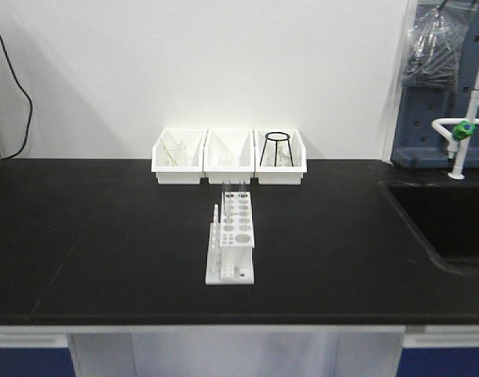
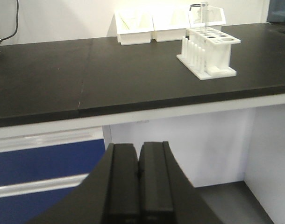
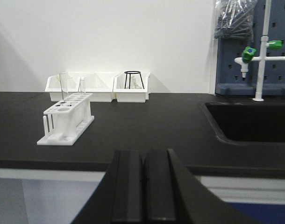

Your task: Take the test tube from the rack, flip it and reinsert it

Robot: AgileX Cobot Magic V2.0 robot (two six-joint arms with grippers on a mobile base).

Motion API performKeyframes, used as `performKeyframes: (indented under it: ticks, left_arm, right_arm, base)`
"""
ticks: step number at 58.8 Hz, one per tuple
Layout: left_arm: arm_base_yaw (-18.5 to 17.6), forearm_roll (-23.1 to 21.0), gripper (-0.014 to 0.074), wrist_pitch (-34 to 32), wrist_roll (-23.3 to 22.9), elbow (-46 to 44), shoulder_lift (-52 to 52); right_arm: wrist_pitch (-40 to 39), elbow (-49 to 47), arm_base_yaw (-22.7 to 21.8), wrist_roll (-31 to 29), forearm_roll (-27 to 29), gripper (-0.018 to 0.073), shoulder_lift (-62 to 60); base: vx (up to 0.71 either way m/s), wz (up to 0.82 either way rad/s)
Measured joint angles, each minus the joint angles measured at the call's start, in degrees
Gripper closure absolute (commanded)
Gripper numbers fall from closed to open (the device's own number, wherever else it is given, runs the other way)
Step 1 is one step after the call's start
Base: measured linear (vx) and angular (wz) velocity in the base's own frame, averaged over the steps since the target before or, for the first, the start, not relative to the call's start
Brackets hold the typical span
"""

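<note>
The rack [image 1: 231,239] is seen standing on the black bench [image 1: 98,236], near its middle, with its long axis running from the front edge toward the wall. A row of short pegs is carried along its left side. At its far end two clear tubes [image 3: 62,86] are held upright in holes; which way up they are cannot be told. Behind the rack, and apart from it, three white bins [image 1: 229,174] are set side by side against the wall. A black wire tripod [image 1: 277,148] is held in the right one. A sink [image 1: 447,220] is sunk into the bench at the right, with a white tap [image 1: 461,137] behind it. Both hands are seen low in front of the bench edge, well apart from the rack. The left hand [image 2: 138,158] is closed, its fingers pressed together with nothing between them. The right hand [image 3: 143,161] is closed likewise and empty.
</note>
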Motion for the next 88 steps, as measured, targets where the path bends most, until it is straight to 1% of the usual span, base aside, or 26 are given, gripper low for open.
performKeyframes:
  ticks: [57, 88]
  left_arm:
    - [0.00, 0.00, 0.0602, 0.00, 0.00, 0.00, 0.00]
    - [0.00, 0.00, 0.0602, 0.00, 0.00, 0.00, 0.00]
  right_arm:
    - [0.00, 0.00, 0.00, 0.00, 0.00, 0.0570, 0.00]
    - [0.00, 0.00, 0.00, 0.00, 0.00, 0.0570, 0.00]
  base:
    - [0.35, -0.02]
    - [0.16, 0.02]
